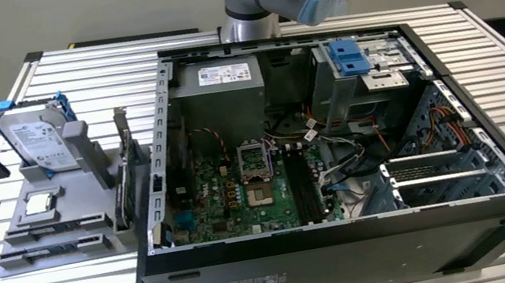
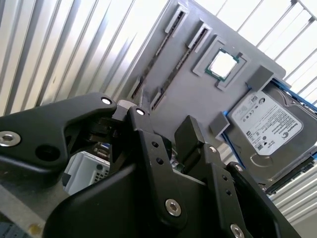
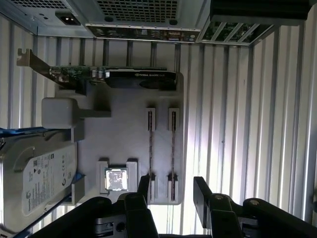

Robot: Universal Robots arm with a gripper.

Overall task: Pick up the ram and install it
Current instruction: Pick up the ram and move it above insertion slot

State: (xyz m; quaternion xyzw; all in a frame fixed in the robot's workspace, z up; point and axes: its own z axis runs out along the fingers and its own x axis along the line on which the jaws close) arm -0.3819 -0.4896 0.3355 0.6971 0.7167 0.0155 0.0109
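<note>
Low on the exterior view's left, edge-up in a tray [image 1: 73,206] slot, sits the ram [image 3: 172,148], framed in the first wrist view by the open, empty end effector [image 3: 172,187]. Misaligned fingers [image 3: 202,191] could strike the slot posts or bend it.

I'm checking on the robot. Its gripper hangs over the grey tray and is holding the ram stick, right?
No. The gripper hangs over the grey tray, but it is open and holds nothing. The ram stands in its slot on the tray, as the first wrist view shows.
</note>
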